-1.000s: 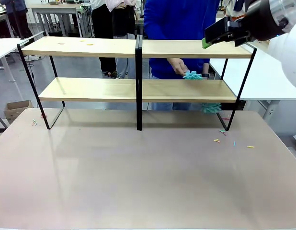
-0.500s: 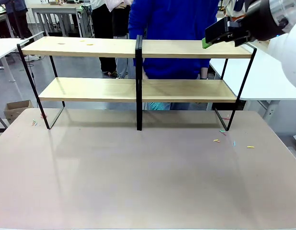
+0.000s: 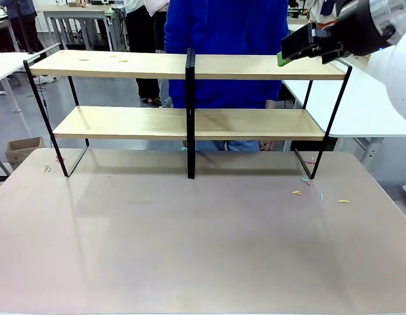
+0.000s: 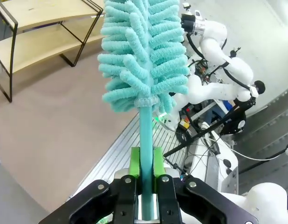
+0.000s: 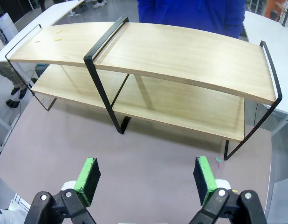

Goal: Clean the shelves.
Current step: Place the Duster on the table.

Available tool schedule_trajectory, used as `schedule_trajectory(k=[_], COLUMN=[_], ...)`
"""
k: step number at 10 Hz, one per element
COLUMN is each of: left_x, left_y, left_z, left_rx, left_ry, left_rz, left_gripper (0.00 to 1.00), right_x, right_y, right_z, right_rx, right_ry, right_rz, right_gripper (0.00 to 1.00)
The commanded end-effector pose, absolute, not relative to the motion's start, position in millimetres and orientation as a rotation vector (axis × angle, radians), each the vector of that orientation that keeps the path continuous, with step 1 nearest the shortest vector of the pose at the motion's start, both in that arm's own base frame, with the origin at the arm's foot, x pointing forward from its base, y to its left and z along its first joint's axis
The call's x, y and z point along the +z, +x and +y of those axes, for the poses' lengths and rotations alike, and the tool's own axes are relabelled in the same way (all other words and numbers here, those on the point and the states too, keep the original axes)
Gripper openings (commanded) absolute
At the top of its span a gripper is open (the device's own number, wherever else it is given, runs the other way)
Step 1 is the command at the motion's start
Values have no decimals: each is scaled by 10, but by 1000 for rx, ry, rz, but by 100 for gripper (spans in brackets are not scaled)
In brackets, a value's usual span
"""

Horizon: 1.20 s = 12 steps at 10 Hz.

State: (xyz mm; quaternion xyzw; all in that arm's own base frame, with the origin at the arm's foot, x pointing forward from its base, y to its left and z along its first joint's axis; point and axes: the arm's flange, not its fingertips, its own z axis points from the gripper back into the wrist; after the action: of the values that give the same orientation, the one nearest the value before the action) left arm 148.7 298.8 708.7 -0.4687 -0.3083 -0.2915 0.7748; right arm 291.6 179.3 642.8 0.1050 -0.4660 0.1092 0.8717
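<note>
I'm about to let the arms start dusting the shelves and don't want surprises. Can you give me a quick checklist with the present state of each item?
1. Duster held in left gripper: ok, jaws shut on its handle.
2. Right gripper free: ok, open, nothing between the pads.
3. Shelves free of objects: ok, though small bits lie on the top left board.
4. Person away from shelves: not ok, standing right behind them.
5. Table clean: not ok, small scraps near the right end of the shelves.

shelves [image 3: 255,123] matt wood, duster [image 4: 143,51] prob. chenille.
</note>
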Motion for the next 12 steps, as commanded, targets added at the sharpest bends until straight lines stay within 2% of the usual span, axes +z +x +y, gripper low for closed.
schedule_trajectory(k=[1, 3, 4, 5, 6, 8, 10, 12], left_x=[7089, 7089, 7077, 7166, 7122, 6851, 6324, 5714], left_y=[1487, 1487, 1484, 1844, 2077, 2425, 2796, 2923], left_z=[3023, 3023, 3006, 2628, 2218, 1618, 1061, 644], left_rx=[-621, -621, -627, -783, -908, -1024, -1098, -1116], left_ry=[-1012, -1012, -1016, -951, -941, -946, -980, -1013], left_rz=[-670, -670, -670, -575, -476, -386, -376, -370], left_gripper=[0, 0, 12, 12, 12, 12, 12, 12], right_x=[6434, 6434, 6428, 6530, 6328, 5839, 5533, 5164], right_y=[2920, 2920, 2916, 2686, 2629, 2582, 2593, 2708], right_z=[1797, 1797, 1793, 1562, 1365, 851, 257, -215], right_rx=[224, 224, 228, 263, 302, 239, 122, -7], right_ry=[225, 225, 220, 173, 202, 360, 600, 805], right_rz=[-973, -973, -974, -926, -738, -444, -325, -216], right_gripper=[100, 100, 100, 100, 100, 100, 100, 100])
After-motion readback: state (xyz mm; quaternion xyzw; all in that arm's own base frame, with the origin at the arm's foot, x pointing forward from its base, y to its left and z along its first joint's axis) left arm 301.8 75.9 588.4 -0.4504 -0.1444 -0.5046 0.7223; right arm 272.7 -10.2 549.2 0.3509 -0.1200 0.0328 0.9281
